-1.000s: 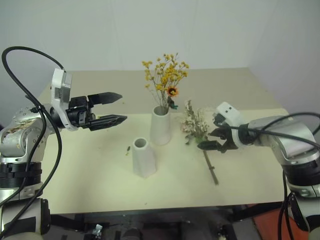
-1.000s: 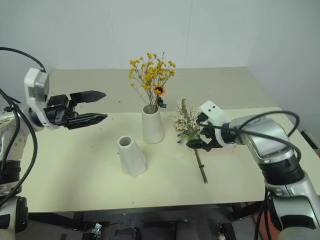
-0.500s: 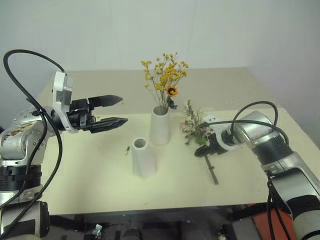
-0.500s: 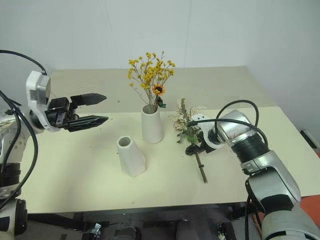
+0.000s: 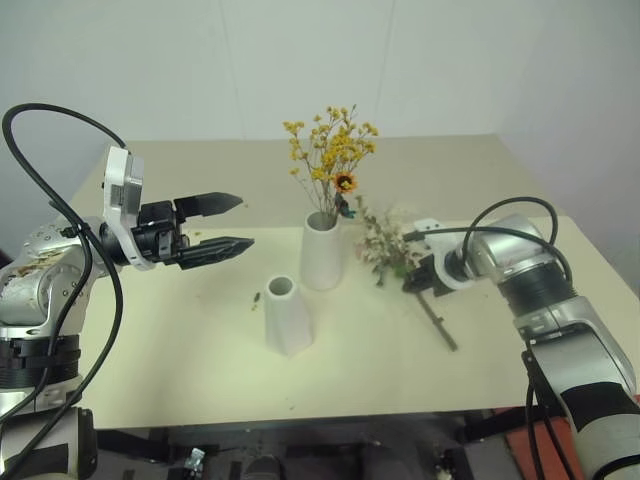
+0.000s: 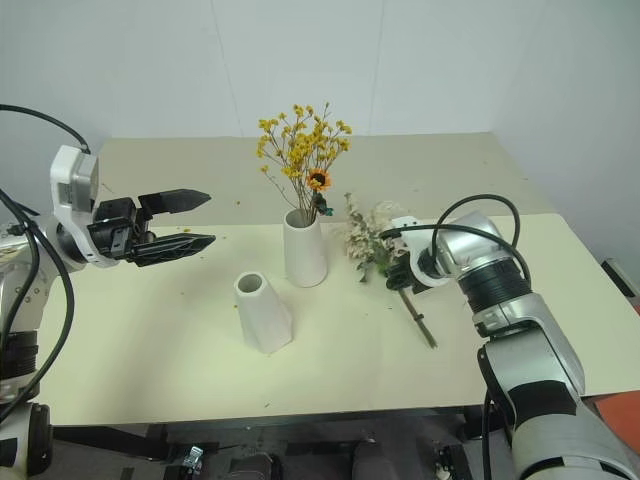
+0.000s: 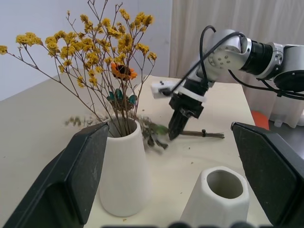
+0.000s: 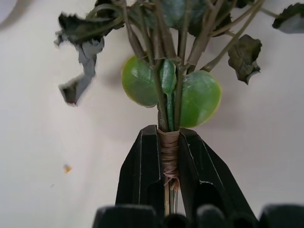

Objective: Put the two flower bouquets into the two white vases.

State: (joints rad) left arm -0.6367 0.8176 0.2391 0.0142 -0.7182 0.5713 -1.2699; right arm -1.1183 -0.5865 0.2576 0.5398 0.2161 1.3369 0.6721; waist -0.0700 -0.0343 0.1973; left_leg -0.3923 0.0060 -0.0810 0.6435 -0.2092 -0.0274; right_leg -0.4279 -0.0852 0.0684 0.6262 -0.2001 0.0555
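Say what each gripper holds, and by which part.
The right gripper grips the cream-white bouquet by the twine-wrapped stems. The left gripper is open and holds nothing.

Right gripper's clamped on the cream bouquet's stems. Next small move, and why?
Probably lift straight up. The right gripper is shut on the twine-wrapped stems of the cream bouquet, which lies on the table. The shorter vase stands empty, while the taller vase holds the yellow bouquet. Raising the stems clear lets them swing upright over that empty mouth.
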